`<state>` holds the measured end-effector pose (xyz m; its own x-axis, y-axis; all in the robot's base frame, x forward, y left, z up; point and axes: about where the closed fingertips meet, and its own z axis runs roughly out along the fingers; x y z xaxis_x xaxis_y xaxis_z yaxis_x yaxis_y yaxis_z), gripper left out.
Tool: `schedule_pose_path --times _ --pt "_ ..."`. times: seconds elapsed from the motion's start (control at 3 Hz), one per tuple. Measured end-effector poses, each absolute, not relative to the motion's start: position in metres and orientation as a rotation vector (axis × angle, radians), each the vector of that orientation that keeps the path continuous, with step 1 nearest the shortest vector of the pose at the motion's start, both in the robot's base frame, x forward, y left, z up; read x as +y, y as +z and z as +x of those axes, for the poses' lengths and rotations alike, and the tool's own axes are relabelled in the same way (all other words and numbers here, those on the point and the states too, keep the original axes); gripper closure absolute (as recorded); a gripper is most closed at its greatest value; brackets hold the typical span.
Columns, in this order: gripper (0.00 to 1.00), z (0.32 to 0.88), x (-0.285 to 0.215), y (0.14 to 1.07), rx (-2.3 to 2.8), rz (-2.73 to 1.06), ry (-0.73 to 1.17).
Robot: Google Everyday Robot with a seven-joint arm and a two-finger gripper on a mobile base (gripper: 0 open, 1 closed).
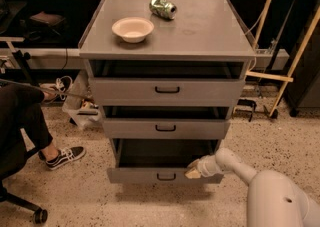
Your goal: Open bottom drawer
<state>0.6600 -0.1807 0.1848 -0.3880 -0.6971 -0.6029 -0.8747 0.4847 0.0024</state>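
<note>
Speckled terrazzo floor, matte grey flat-fronted cabinet at centre. Bottom drawer is at the cabinet's 6 o'clock. Its front stands forward, with a dark cavity open above it and a black bar handle mid-front. Claw sits at the top edge of that front, toward its 3 o'clock end, touching it; apart or together, cannot tell. Smooth white rounded arm runs off toward 4 o'clock. Middle drawer and top drawer have the same grey fronts and black handles. Counter: round cream bowl at 10 o'clock, crushed green can on its side at 12, print unreadable. Black-and-white sneaker on the floor at 9 o'clock.
</note>
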Motion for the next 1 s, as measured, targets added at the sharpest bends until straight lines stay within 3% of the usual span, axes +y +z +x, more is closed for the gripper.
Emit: schedule_pose_path --times 1.0 --pt "1.00 0.636 -0.186 0.181 2.208 -1.279 0.439"
